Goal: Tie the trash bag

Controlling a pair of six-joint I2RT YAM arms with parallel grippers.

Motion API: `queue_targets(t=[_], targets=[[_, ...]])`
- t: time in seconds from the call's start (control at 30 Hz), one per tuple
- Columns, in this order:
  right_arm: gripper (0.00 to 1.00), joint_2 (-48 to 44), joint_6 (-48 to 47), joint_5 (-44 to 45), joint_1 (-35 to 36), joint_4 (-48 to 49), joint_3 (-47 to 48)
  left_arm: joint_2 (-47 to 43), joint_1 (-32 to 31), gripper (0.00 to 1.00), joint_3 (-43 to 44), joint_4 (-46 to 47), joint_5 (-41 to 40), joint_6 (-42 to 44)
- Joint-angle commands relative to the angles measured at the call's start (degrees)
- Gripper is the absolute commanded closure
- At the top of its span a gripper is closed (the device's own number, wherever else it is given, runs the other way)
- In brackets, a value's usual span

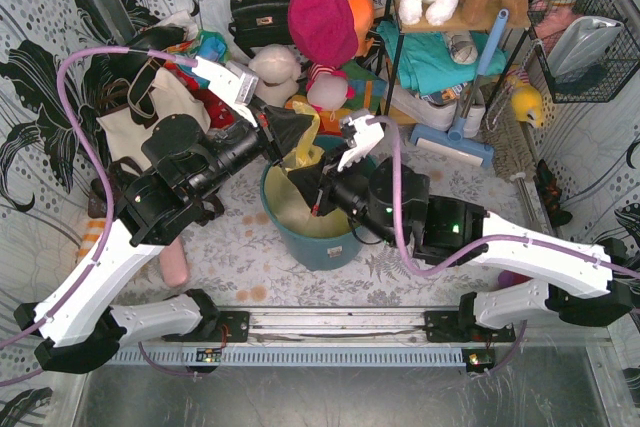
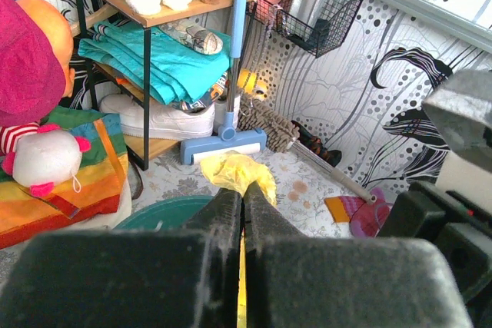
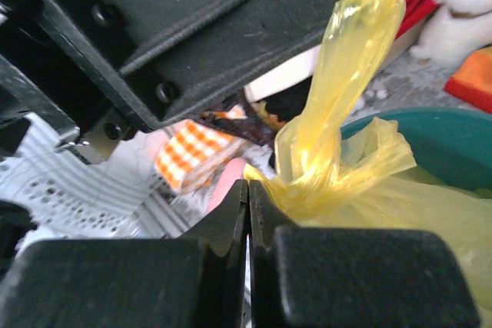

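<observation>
Right wrist view: the right gripper (image 3: pixel 247 217) is pinched shut on the trash bag (image 3: pixel 419 217) beside its knot (image 3: pixel 319 182), over the teal bin (image 3: pixel 453 132) holding it — the twisted tail (image 3: pixel 361 59) runs up to the left gripper (image 2: pixel 243 199), likewise clamped.

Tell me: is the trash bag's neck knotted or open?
Knotted: in the right wrist view the trash bag neck is wound into a knot, one tail rising. How tight, cannot tell.

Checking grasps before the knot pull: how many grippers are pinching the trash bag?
2. The left gripper, shut on the trash bag's pulled-up end above the bin; the right gripper, shut on it beside the knot.
</observation>
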Motion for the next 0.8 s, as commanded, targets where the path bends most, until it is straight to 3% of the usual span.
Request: queue_targets(t=[0.0, 0.37, 0.6, 0.77], targets=[[1.0, 0.9, -4.4, 13.7, 3.1, 8.5, -3.4, -0.2, 0.2, 0.96, 1.2, 1.9, 0.8, 0.0], [1.0, 7.6, -27.8, 34.1, 10.0, 43.5, -13.8, -0.3, 0.3, 0.96, 1.0, 1.9, 1.4, 0.0], [1.0, 12.9, -49.2, 40.6, 10.1, 73.8, -20.1, -0.8, 0.4, 0.96, 0.5, 2.0, 1.6, -0.1], [1.0, 15.6, -57.9, 42.6, 9.3, 84.0, -20.9, -1.1, 0.4, 0.96, 0.6, 1.9, 1.6, 0.0]])
